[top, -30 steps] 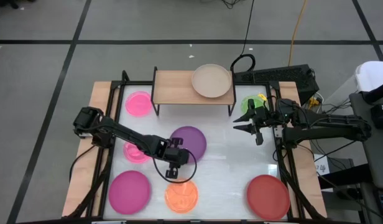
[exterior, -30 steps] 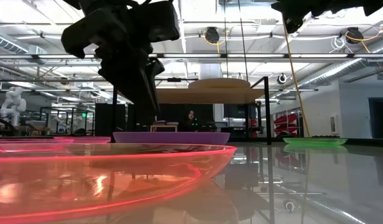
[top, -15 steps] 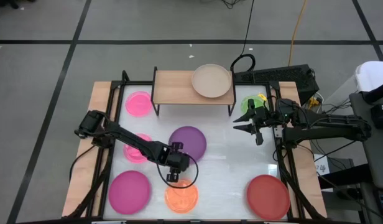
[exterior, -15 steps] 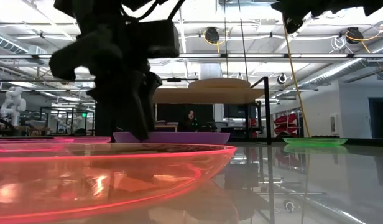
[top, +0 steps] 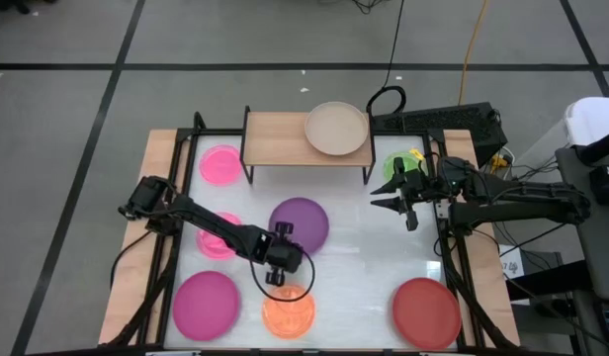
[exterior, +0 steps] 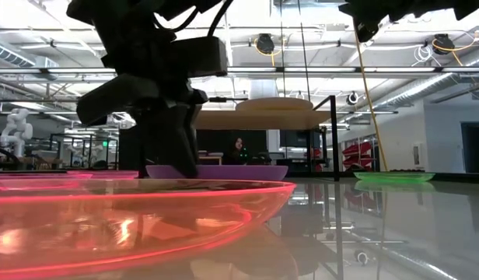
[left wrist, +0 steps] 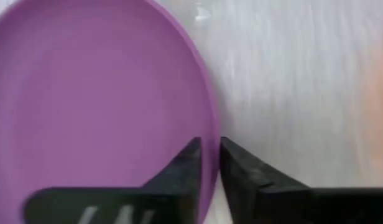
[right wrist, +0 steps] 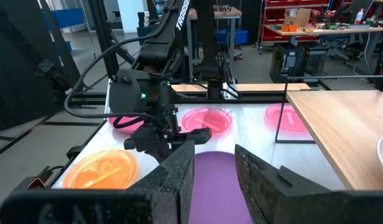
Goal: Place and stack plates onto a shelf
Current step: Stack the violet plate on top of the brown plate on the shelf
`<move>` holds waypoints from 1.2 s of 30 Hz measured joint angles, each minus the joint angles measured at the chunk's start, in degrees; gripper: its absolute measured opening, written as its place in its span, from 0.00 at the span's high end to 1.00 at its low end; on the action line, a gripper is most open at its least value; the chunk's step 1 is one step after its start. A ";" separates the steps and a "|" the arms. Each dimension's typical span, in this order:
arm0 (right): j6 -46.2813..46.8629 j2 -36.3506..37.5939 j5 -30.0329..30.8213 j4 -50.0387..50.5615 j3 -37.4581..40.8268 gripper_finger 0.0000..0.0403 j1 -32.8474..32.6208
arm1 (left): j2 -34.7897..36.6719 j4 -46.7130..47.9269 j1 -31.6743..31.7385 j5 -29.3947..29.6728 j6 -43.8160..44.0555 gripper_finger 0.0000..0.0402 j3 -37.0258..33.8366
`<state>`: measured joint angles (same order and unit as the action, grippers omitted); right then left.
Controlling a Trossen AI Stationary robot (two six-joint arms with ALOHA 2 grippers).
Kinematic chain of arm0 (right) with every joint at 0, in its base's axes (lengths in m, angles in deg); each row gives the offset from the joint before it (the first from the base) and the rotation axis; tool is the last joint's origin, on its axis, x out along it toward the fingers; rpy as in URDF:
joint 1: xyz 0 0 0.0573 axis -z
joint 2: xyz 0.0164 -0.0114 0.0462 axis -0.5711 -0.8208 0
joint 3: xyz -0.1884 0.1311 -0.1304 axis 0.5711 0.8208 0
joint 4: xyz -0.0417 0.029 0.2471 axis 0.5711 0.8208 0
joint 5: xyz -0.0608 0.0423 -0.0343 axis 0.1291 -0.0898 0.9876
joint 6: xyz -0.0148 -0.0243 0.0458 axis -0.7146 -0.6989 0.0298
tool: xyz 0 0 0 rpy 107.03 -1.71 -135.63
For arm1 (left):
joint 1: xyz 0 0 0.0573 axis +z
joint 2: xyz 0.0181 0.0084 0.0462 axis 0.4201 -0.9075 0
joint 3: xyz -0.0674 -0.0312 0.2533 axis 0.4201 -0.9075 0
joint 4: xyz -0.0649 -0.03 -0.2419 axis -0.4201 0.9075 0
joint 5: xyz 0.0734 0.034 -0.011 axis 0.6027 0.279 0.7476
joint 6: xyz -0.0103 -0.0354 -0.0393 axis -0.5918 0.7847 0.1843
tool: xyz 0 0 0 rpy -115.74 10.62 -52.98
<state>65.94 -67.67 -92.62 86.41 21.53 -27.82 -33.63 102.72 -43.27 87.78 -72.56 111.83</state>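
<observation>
I see my left gripper (left wrist: 208, 163) clamped on the near rim of the purple plate (top: 300, 225), which lies mid-table. The shelf (top: 275, 138) holds only a beige plate (top: 336, 129). My right gripper (top: 390, 202) hovers, fingers apart.

the purple plate (top: 303, 223) lies flat on the bench, its near rim caught between the closed-in fingers of the left end effector (left wrist: 207, 163). just in front of that end effector sits the translucent orange plate (top: 288, 311). a beige plate (top: 336, 129) rests on the shelf (top: 280, 137), far beyond it.
</observation>
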 joint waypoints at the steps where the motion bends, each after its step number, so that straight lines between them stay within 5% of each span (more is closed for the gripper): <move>1: 0.15 0.00 0.00 -0.01 0.00 0.75 0.00 | -0.21 -0.22 0.00 -0.46 -0.04 0.94 0.00; 7: 0.15 0.00 0.01 -0.24 0.00 0.75 0.00 | -0.21 3.34 -1.32 1.36 -5.48 0.98 5.37; 14: -1.30 0.48 0.13 -3.93 0.00 0.75 0.00 | 0.24 22.13 -0.95 19.29 -18.84 0.98 22.04; 22: -2.42 2.51 0.13 -5.50 0.00 0.75 0.00 | 0.22 25.70 12.49 21.67 -35.30 0.98 34.87; 25: -2.57 3.49 0.13 -5.48 0.00 0.75 0.00 | 0.24 25.12 19.95 15.41 -38.67 0.98 38.94; 30: -3.23 4.60 0.16 -5.48 0.00 0.75 0.00 | 0.29 17.19 30.75 -5.99 -38.63 0.98 43.77; 36: -3.23 4.70 0.24 -5.45 0.00 0.75 0.00 | -0.42 14.36 34.49 -12.04 -38.42 0.98 43.74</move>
<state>62.71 -62.97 -92.38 80.96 21.53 -27.82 -34.04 117.08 -8.78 75.74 -110.99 155.56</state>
